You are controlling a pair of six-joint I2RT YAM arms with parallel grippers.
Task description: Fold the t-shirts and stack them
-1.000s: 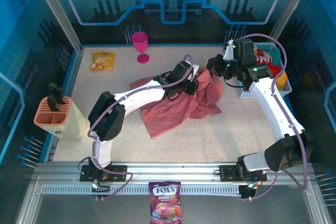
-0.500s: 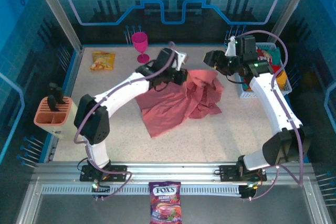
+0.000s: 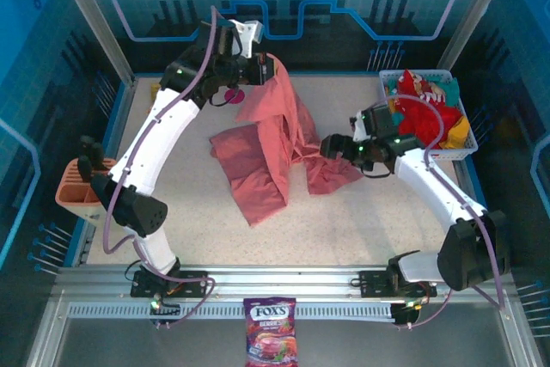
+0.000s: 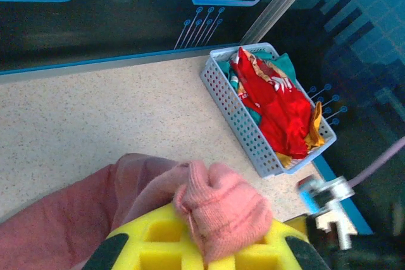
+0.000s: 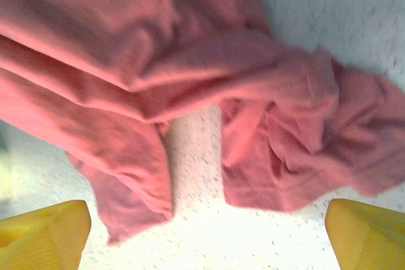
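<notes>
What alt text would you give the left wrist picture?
The left pincer, yellow-padded, grips a bunched fold of salmon-pink t-shirt above a speckled table. Beyond, a grey basket holds a bright red t-shirt.

near strip: bare table [image 3: 361, 225], open in front of the shirt
centre: salmon-pink t-shirt [image 3: 258, 174], spread on table and hung up toward far wall
far right: basket [image 3: 384, 90]
left edge: orange holder [image 3: 79, 195]
</notes>
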